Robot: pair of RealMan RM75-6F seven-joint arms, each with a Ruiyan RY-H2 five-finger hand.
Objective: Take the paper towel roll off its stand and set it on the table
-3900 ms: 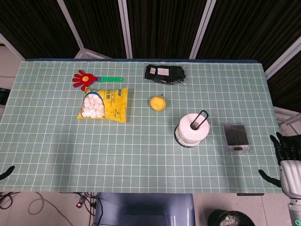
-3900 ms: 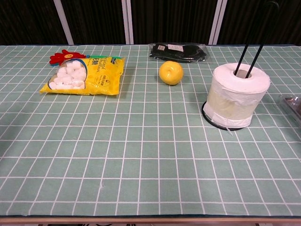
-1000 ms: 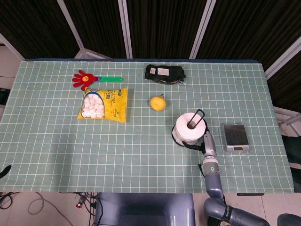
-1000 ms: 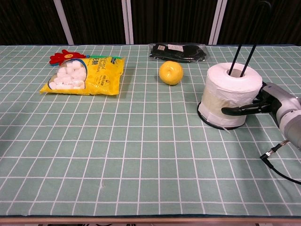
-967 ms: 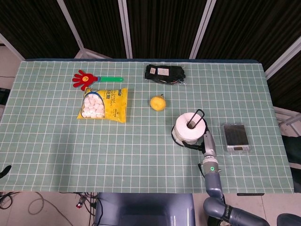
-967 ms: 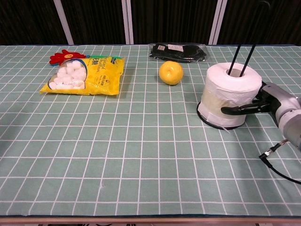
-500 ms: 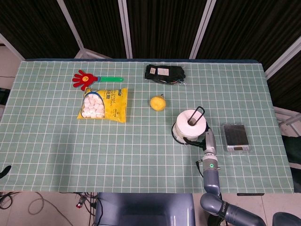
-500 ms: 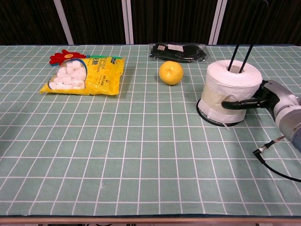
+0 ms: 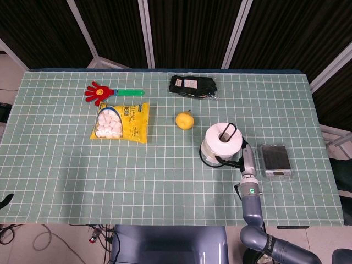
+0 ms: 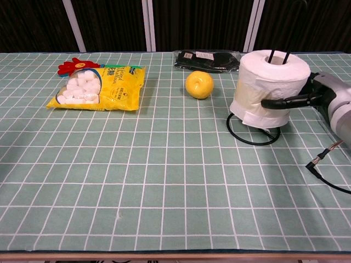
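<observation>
Chest view: right hand (image 10: 315,99) grips roll (image 10: 267,87), raised above stand (image 10: 255,133) base, rods still threaded through core. Lift straight up until clear; avoid tilting. Left hand unseen.

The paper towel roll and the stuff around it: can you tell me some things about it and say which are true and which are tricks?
1. The right hand holds the paper towel roll. True.
2. The roll sits flat on the stand's ring. False: the chest view shows it lifted, with the black ring bare on the table below it.
3. The roll is completely off the stand. False: the stand's black rods still poke out of its hole.
4. A yellow fruit lies to the left of the roll. True.
5. The bag of white sweets touches the roll. False: it lies far away, on the left side of the table.
</observation>
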